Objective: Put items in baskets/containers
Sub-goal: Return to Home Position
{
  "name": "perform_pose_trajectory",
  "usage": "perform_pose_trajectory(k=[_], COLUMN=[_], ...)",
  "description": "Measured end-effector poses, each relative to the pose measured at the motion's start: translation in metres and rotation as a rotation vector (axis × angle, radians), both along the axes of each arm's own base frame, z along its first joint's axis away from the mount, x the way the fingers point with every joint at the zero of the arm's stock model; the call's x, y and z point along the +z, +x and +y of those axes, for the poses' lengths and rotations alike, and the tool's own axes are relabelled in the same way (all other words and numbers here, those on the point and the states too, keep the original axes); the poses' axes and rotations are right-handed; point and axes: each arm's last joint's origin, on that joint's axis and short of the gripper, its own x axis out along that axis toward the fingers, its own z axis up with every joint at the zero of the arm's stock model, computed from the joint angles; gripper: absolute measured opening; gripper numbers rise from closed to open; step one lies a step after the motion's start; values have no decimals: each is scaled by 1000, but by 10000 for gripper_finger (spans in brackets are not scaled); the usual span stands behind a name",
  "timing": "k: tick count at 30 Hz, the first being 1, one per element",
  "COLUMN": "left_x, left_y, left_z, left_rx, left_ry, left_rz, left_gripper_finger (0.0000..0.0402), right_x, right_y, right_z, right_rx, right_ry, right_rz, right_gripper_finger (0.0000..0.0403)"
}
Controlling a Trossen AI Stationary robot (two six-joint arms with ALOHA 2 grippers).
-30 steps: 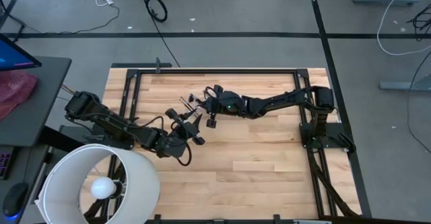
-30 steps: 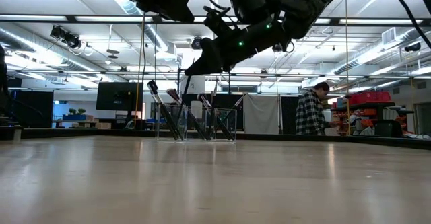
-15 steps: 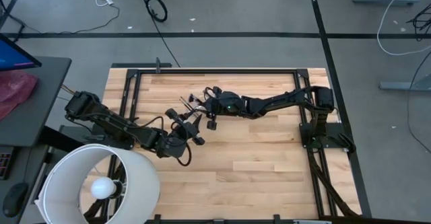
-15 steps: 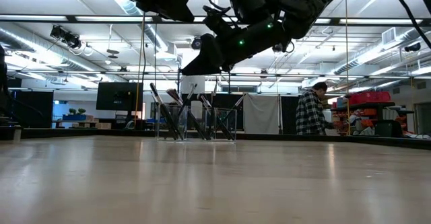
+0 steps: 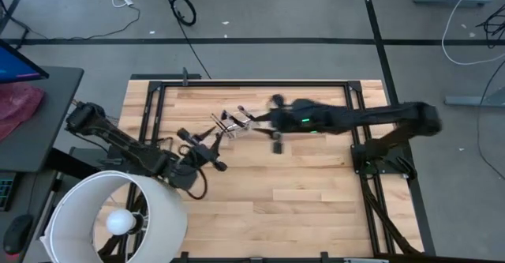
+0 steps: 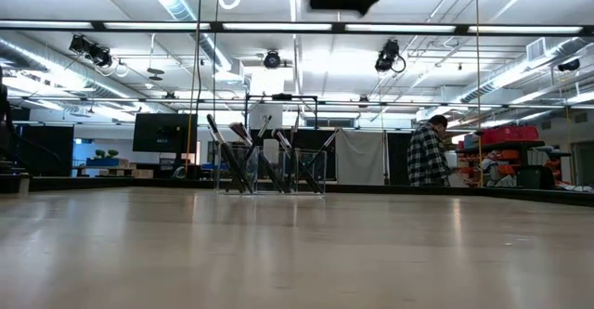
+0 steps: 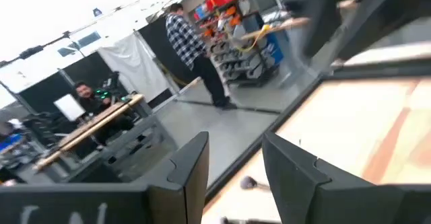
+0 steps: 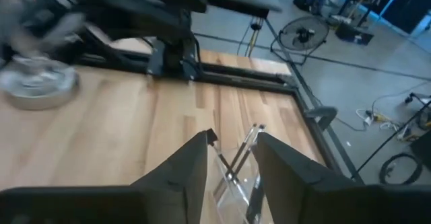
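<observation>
The clear plastic cup (image 5: 231, 123) stands on the wooden table (image 5: 300, 192), left of centre toward the far edge. Several slim dark brushes (image 6: 243, 151) lean in it, bristle ends up, against its rim. My right gripper (image 5: 264, 122) hovers open just right of the cup. In the right wrist view the cup (image 8: 237, 183) and its brushes (image 8: 236, 158) show beyond the gripper's (image 8: 232, 140) spread fingers. My left gripper (image 5: 211, 146) is open on the near-left side of the cup, and its wrist view (image 7: 234, 143) shows nothing between the fingers.
A big white lampshade (image 5: 118, 219) with a bulb fills the near left corner. A dark metal frame (image 5: 252, 81) runs round the table. A person in a plaid shirt (image 6: 429, 151) stands in the room beyond. Bare wood lies near and right of the cup.
My right gripper has risen and drawn back from above the cup toward the table's right edge. My left gripper has pulled back toward the left edge and up. The right one has almost left the low view. One more brush leans in the cup's middle than a second ago.
</observation>
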Motion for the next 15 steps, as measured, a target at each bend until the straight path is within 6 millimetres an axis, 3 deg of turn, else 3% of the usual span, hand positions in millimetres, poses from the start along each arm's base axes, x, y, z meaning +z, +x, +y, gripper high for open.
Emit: perform_pose_trajectory(k=[5,10,12,15], left_x=[42,65,66,55], left_y=[-38,-75,-77,-65], left_z=[19,52,61,73], left_rx=[-129,-405,-463,-479], left_ry=[-99,-312,-381,-398], left_rz=[-104,-184,-217,-160], left_gripper_finger=[144,144,144,144], right_x=[51,74,74,66], right_y=[-71,-131,-143,-141], right_z=[11,14,14,12], right_rx=[29,42,34,2], right_ry=[14,23,50,44], right_rz=[-37,-53,-103,-245], right_gripper_finger=[128,128,128,128])
